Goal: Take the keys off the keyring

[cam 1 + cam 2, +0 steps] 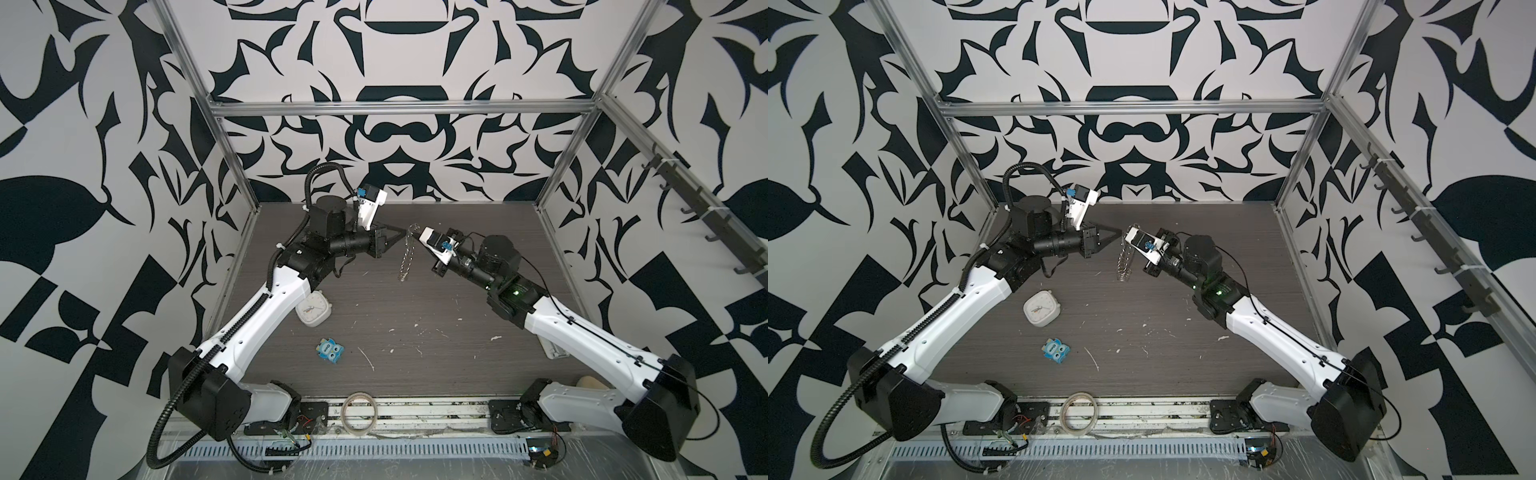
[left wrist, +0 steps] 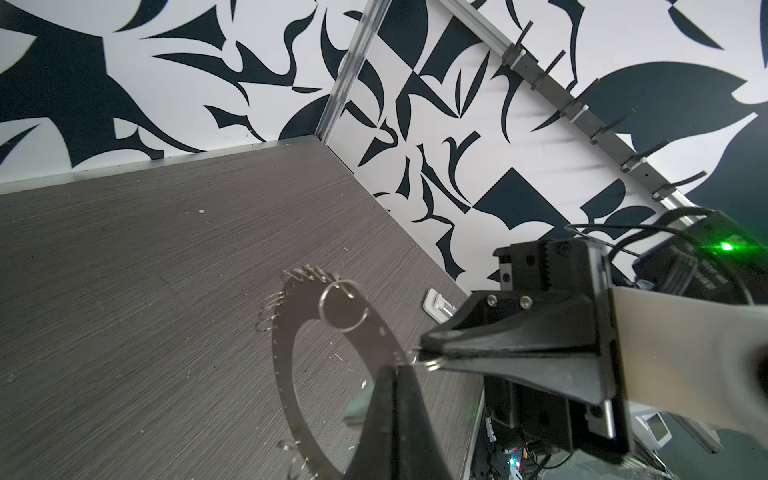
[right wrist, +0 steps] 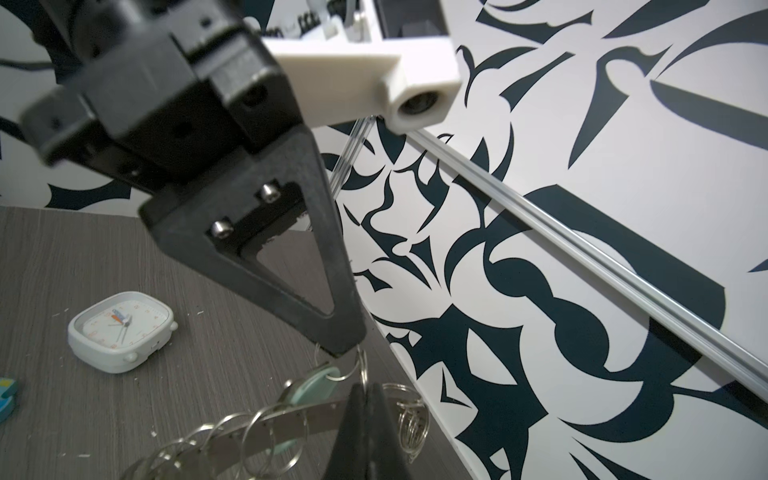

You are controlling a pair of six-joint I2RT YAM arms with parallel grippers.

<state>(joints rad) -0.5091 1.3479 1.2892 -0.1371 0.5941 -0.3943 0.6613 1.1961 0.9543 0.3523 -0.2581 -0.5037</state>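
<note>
L pincer (image 1: 404,231) is closed tight, tips nipping a split ring (image 3: 360,365) at the top rim of the keyring (image 1: 405,257). R pincer (image 2: 422,355) is also closed, jaws flat together, clamped on the same stretch of rim, so the two tips meet almost nose to nose. In both top views the R pincer's fingers are hidden under its white cam mount.

The keyring hangs from the two tips, clear of the bench (image 1: 415,324) and edge-on to the top views. It is approx midway btw the left & right edges, nearer the far edge than the near one. L wrist view shows its flat grey face w/ a big centre hole. Small silver rings fringe the rim, and one larger ring lies against the face.

As for the keys (image 3: 311,388), the mint oval tag sits just under the L pincer's tip, right beside the rim. The metal key part is too hidden to make out.

On the bench, a white square clock (image 1: 313,309) lies toward the left edge, partly under the L arm. A blue toy (image 1: 328,348) lies closer to the near edge, apart from the clock. A beige tape roll (image 1: 359,413) rests on the rail past the near edge, approx centre.
</note>
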